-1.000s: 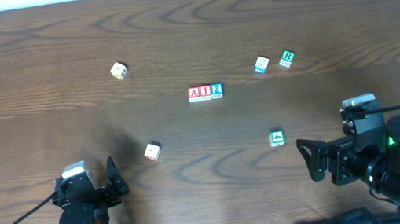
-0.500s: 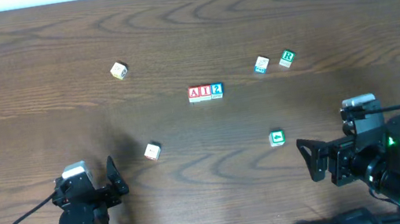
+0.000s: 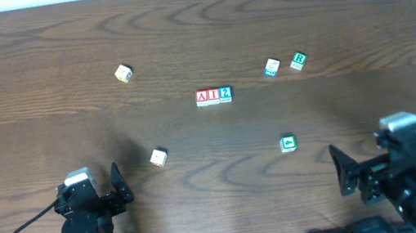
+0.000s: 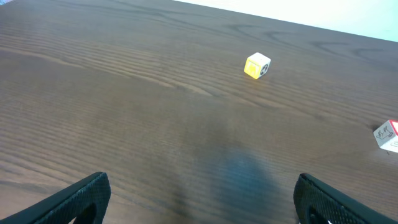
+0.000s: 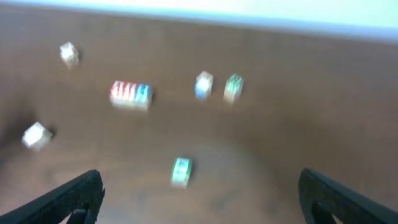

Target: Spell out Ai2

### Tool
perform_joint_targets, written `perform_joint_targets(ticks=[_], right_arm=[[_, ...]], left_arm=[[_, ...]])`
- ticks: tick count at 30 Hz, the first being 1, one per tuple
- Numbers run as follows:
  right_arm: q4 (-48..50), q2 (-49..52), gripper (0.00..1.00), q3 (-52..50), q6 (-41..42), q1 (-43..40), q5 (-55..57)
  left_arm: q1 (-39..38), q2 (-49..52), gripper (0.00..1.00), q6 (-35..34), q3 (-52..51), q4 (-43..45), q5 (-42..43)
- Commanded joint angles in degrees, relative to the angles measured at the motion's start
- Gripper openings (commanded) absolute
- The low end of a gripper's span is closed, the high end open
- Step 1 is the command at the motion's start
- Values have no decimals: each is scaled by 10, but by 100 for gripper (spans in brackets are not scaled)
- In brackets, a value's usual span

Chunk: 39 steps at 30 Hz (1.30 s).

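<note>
Mid-table, three cubes stand touching in a row: the red-edged A (image 3: 203, 96), the red-edged I (image 3: 214, 95) and the blue-edged 2 (image 3: 225, 93). In the right wrist view that row (image 5: 130, 93) is a blur at upper left. My left gripper (image 3: 91, 194) is at the front left, far from the row. It is open over bare wood (image 4: 199, 200). My right gripper (image 3: 367, 173) is at the front right, open, with nothing between its fingers (image 5: 199, 200).
A yellow-edged cube (image 3: 124, 74) (image 4: 257, 65) lies at the back left, and a pale cube (image 3: 158, 157) (image 4: 387, 135) lies nearer my left arm. A blue-edged cube (image 3: 271, 67) and the green R cube (image 3: 298, 61) sit at the back right. Another green cube (image 3: 287, 144) (image 5: 180, 171) lies ahead of the right gripper.
My right arm has moved slightly to the right and up, still open. The left arm and all cubes stay where they were.
</note>
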Motion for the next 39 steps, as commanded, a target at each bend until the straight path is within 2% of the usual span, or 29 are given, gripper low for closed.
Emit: perform_joint_targets(ticks=[1, 3, 7, 15, 25, 39], right_arm=[[48, -57, 99, -73, -54, -14, 10], [92, -107, 99, -148, -66, -26, 10], [121, -164, 99, -250, -64, -45, 5], [142, -238, 99, -363, -45, -62, 6], [137, -237, 99, -462, -21, -62, 6], [148, -237, 99, -463, -21, -62, 6]], left_arm=[[3, -5, 95, 8, -12, 3, -6], [3, -5, 95, 8, -12, 3, -6], [3, -5, 95, 8, -12, 3, -6], [3, -5, 95, 8, -12, 3, -6], [3, -5, 95, 8, -12, 3, -6], [3, -5, 95, 8, -12, 3, -6]])
